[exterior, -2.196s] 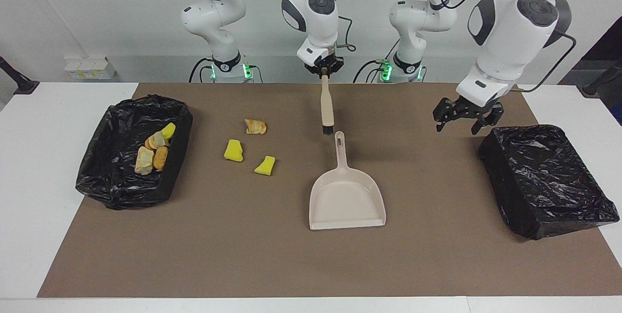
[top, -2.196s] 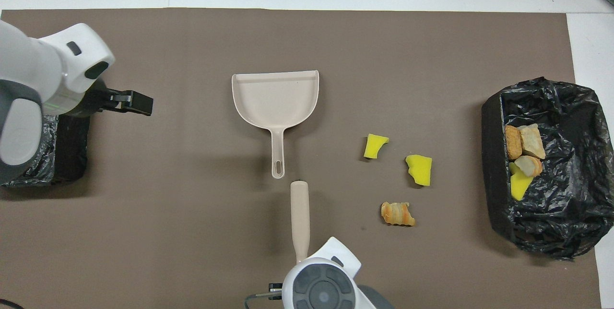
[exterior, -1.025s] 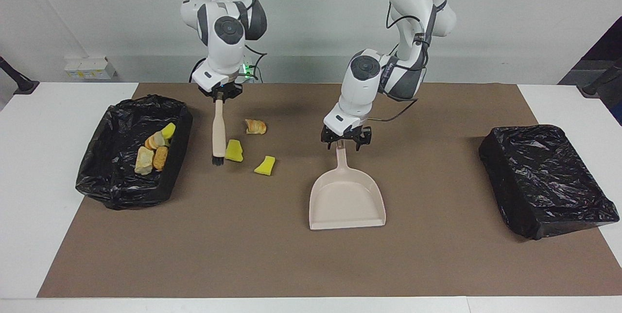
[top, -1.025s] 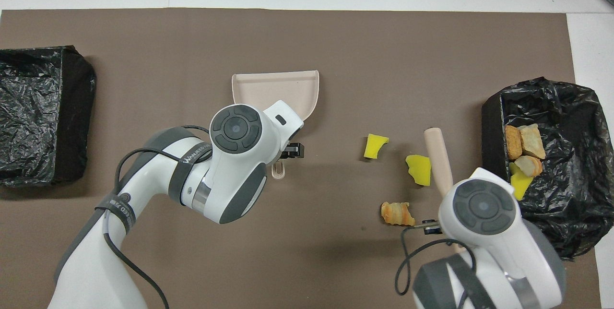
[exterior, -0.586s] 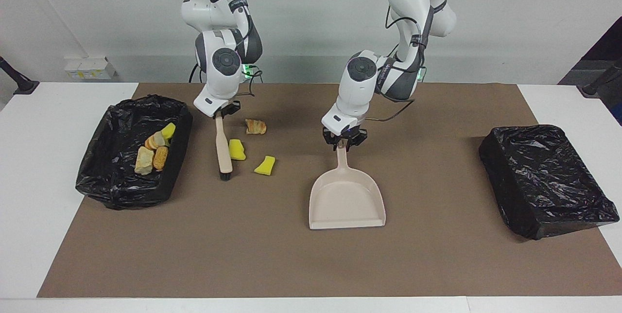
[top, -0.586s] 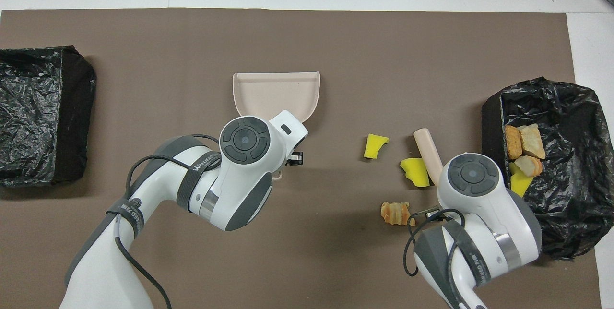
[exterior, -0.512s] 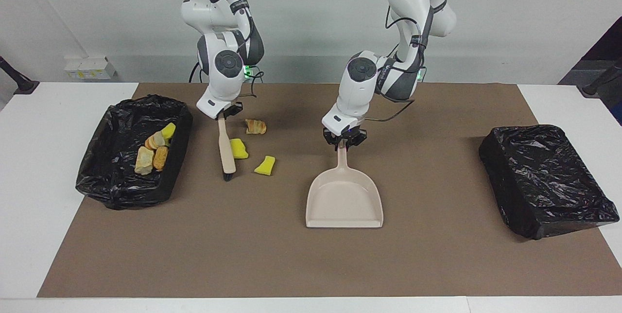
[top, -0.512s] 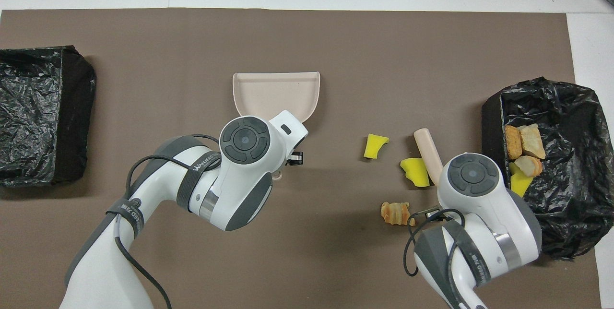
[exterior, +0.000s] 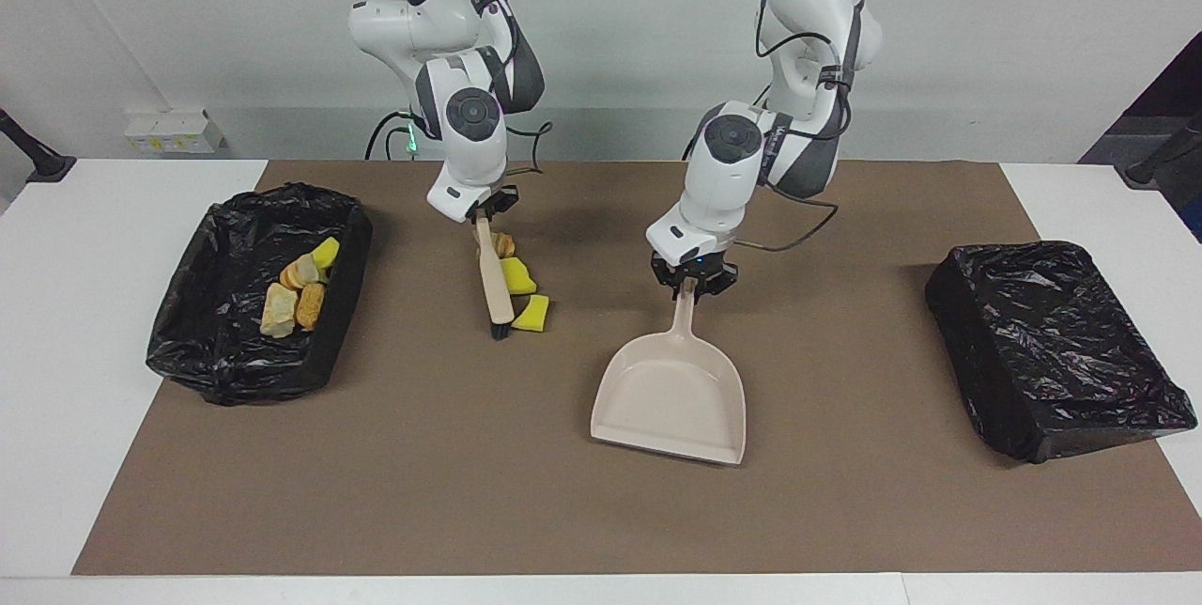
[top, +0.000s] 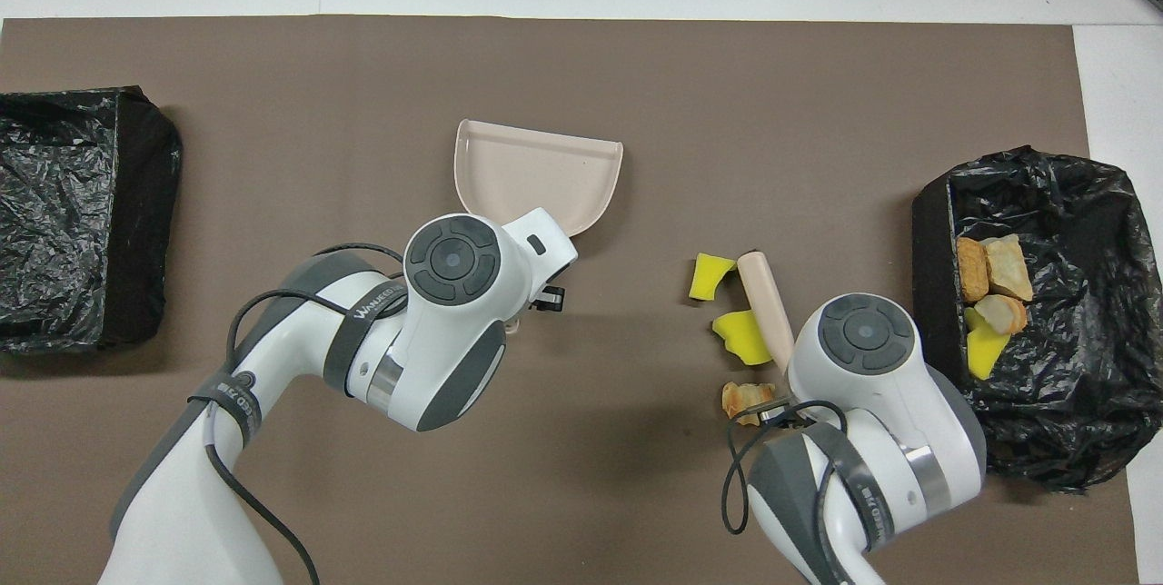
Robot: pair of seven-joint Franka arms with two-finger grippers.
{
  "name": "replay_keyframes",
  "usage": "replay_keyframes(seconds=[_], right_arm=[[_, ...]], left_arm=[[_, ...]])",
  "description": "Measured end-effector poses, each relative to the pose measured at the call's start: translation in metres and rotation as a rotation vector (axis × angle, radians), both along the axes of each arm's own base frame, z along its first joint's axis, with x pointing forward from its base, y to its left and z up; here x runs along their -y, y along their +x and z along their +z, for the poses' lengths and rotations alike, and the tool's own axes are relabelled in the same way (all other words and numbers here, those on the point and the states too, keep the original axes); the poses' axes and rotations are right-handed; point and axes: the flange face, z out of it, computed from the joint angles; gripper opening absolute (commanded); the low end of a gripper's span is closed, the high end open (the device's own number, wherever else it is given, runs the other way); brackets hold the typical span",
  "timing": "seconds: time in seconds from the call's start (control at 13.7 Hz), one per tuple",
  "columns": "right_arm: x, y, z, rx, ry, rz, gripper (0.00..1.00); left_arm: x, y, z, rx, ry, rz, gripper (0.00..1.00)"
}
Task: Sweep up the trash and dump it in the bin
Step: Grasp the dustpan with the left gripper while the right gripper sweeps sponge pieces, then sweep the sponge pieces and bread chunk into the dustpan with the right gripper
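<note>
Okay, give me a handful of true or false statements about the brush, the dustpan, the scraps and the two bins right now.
1. The right gripper holds the brush. True.
2. The dustpan holds three scraps. False: it is empty.
3. The left gripper grips the dustpan's handle. True.
4. Both bins hold trash. False: only the bin at the right arm's end shows scraps.
5. Two yellow sponge chunks lie beside the brush. True.

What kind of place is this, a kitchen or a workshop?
Most likely a robot test lab: two white robot arms stand at a plain table covered by a brown mat, with a dustpan, a brush and staged scraps.
</note>
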Motion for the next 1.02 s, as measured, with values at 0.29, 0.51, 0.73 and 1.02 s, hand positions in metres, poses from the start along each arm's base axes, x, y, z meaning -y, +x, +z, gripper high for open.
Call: replay_keyframes(seconds=[0.29,0.51,0.73,1.02], right_arm=[[0.013,-0.024,0.074,-0.025,-0.106,-0.139,0.00],[0.028,-0.070,0.069,-0.036,-0.179,-0.229,0.00],[0.031,-0.097,0.037,-0.063,-0.148,-0.304,0.00],[0.007,-0.087,-0.008,-0.008,-0.054,-0.352,0.00]], left_arm=[[-0.069,0.019,0.038,-0.047,0.014,-0.155,0.00],[-0.085,0.025,0.042,-0.045,0.025,-0.358,0.00],[-0.086,0.025,0.040,-0.043,0.033,-0.540,0.00],[-0.049,-0.005,0.025,-0.105,0.029,-0.779,0.00]])
